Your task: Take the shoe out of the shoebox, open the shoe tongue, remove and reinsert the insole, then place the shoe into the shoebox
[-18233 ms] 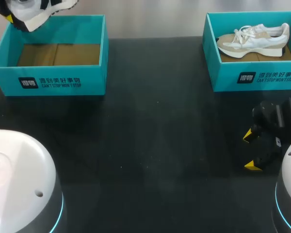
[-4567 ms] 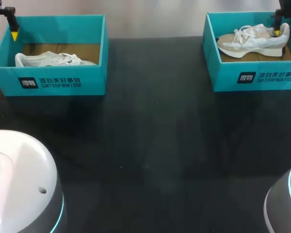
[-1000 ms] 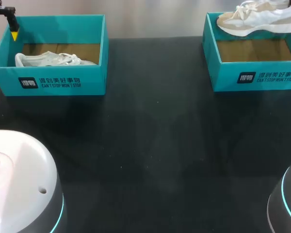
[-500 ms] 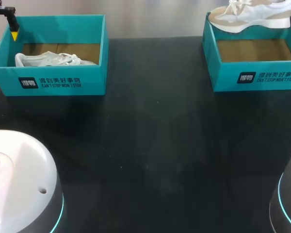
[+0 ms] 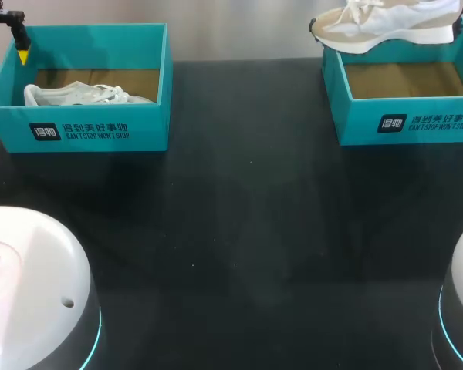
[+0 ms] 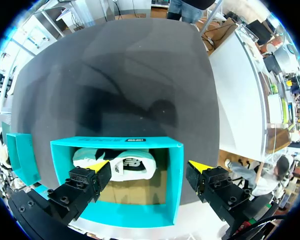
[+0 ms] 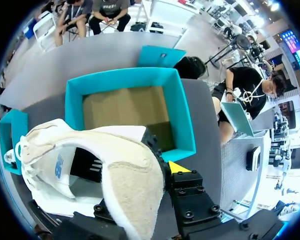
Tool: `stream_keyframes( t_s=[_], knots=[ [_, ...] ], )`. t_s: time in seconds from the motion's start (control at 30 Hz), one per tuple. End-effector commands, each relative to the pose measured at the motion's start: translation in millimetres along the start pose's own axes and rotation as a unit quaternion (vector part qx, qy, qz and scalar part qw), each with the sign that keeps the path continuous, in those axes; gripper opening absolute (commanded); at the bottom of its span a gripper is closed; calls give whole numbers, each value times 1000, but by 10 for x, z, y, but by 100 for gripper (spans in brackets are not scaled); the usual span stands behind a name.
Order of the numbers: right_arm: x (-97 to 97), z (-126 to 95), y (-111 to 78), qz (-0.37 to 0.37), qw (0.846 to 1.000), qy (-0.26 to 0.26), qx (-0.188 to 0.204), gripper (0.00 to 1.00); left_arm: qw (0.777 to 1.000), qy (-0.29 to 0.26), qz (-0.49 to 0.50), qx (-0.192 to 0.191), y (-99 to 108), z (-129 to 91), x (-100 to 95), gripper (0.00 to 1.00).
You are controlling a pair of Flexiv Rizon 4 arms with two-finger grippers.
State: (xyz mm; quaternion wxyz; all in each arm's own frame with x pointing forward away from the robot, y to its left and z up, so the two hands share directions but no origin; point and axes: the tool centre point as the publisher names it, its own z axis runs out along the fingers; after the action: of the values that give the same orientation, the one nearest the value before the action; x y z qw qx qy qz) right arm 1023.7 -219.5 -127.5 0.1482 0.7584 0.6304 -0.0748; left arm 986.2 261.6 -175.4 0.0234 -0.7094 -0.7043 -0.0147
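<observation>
Shoe out of the right box, held in the air; step in hand judged as carrying it to the table.

Left gripper [image 6: 149,166] is spread open above the left box [image 5: 77,131], where 1 shoe [image 5: 85,94] lies. Right gripper [image 7: 165,167] is clenched on the heel of the lifted shoe [image 5: 386,23], over the right box [image 5: 405,123]'s right wall. The sole is best kept above the rim. Open table [image 5: 239,216] is offered between the 2 boxes.
</observation>
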Motion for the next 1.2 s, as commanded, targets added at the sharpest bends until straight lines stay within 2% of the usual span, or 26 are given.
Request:
stream_keyframes(
  t_s=[0.03,0.1,0.63,0.7,0.73,0.9,1.07,1.2],
  knots=[
    [59,-198,-290,9,997,-7,-78,0,1000,1,0,-2,-18,-3,-2,100],
    [105,-245,-395,18,997,4,-80,0,1000,1,0,-2,-18,-3,-2,100],
    [105,-245,-395,18,997,4,-80,0,1000,1,0,-2,-18,-3,-2,100],
    [176,-417,-528,7,997,-20,-79,0,1000,1,0,-2,-18,-3,-2,100],
    [203,-502,-627,11,996,-12,-88,0,1000,1,0,-2,-18,-3,-2,100],
    [364,-809,-1086,28,995,-36,-86,0,1000,1,0,-2,-18,-3,-2,100],
    [600,-907,-1405,36,996,-49,-72,0,1000,1,0,-2,-18,-3,-2,100],
    [850,-887,-1575,34,996,-59,-51,0,1000,1,0,-2,-18,-3,-2,100]
  ],
)
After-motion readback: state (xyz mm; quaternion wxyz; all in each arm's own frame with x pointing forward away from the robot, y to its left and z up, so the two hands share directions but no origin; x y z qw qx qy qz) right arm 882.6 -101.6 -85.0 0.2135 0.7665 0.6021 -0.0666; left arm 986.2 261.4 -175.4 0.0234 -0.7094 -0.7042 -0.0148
